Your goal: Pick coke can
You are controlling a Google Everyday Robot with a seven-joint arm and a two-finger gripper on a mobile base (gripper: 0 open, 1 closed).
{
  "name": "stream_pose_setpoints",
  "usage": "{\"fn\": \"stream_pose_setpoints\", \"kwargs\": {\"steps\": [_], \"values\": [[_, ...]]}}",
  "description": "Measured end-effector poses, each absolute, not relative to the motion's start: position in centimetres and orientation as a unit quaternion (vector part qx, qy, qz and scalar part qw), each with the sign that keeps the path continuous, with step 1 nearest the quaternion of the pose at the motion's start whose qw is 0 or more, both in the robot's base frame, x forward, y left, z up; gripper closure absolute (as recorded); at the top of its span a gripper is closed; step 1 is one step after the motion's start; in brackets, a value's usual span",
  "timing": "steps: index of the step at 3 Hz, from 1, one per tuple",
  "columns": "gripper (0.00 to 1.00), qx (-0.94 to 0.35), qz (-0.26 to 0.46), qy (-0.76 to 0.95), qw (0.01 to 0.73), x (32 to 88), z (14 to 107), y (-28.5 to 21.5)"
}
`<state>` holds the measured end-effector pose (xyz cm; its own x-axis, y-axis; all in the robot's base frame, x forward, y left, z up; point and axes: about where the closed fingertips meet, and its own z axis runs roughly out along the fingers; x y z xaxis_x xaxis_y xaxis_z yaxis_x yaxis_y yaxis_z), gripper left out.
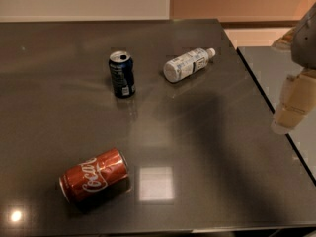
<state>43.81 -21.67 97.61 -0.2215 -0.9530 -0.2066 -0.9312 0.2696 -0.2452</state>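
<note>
The coke can [94, 176], red with white cursive lettering, lies on its side on the dark table [207, 147] at the front left. Its silver end faces the lower left. The gripper [292, 110] is at the right edge of the view, above the table's right edge and far from the can, with nothing seen in it.
A dark blue can [121, 74] stands upright at the table's middle back. A white plastic bottle [186, 64] lies on its side to the right of it. A second grey surface [276, 73] lies beyond the table's right edge. A wall runs along the back.
</note>
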Motion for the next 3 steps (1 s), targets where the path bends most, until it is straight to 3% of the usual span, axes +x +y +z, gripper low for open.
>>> {"fn": "stream_pose_setpoints", "kwargs": {"steps": [2, 3], "values": [[0.0, -0.606, -0.036, 0.778, 0.162, 43.8, 97.8, -21.4], [0.0, -0.646, -0.026, 0.744, 0.166, 43.6, 97.8, -18.7]]}}
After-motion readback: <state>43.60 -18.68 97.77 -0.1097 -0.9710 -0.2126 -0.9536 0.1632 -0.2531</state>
